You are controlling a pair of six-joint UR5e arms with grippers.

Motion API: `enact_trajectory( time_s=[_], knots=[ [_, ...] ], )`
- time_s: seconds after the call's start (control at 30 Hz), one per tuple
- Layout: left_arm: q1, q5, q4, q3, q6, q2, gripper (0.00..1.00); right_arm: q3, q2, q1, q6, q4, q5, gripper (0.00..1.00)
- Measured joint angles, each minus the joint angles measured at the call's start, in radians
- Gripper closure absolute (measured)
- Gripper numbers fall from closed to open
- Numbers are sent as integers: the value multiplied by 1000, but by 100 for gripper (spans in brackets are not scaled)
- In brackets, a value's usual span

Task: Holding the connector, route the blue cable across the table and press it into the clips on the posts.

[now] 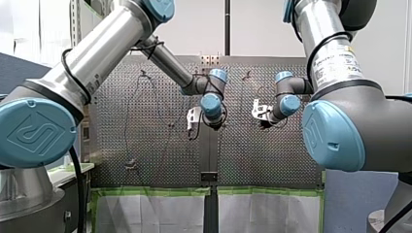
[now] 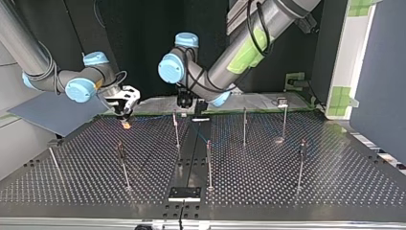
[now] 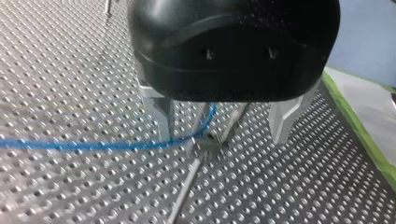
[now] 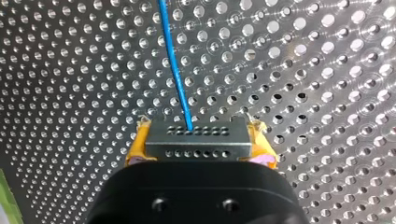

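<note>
Right gripper [image 4: 198,141] clamped on connector [image 4: 196,135]; left gripper [image 3: 223,135] apart over blue cable [image 3: 93,145].

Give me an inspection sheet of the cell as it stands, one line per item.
Surface: perforated table, bare metal.
Job's things: blue cable runs over the table; connector at its end; posts upright; cable passes one post's clip, seating cannot be told.
Clutter: nothing seen.
Grippers: left gripper open, a post top between its fingers; right gripper shut on the connector, yellow pads.
Cables: black cable leaves a black plate at the table's edge.
Surroundings: green tape along the table edge; grey board at the top view's left.
</note>
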Motion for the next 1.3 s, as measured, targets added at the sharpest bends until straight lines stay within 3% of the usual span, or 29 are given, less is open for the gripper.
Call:
enact_trajectory(
  time_s=[0.4,0.6,0.9,1.3],
  knots=[
    [-102,-43,99,12,-55,-1,0,0,0,-1,4,0,-2,100],
    [-150,-48,87,64,-66,-42,0,0,0,-4,6,1,-5,100],
    [-144,-71,17,144,-89,-121,0,0,-1,-10,3,11,-8,100],
    [-138,-75,6,240,-106,-162,0,0,-1,-11,6,10,-16,100]
  ],
)
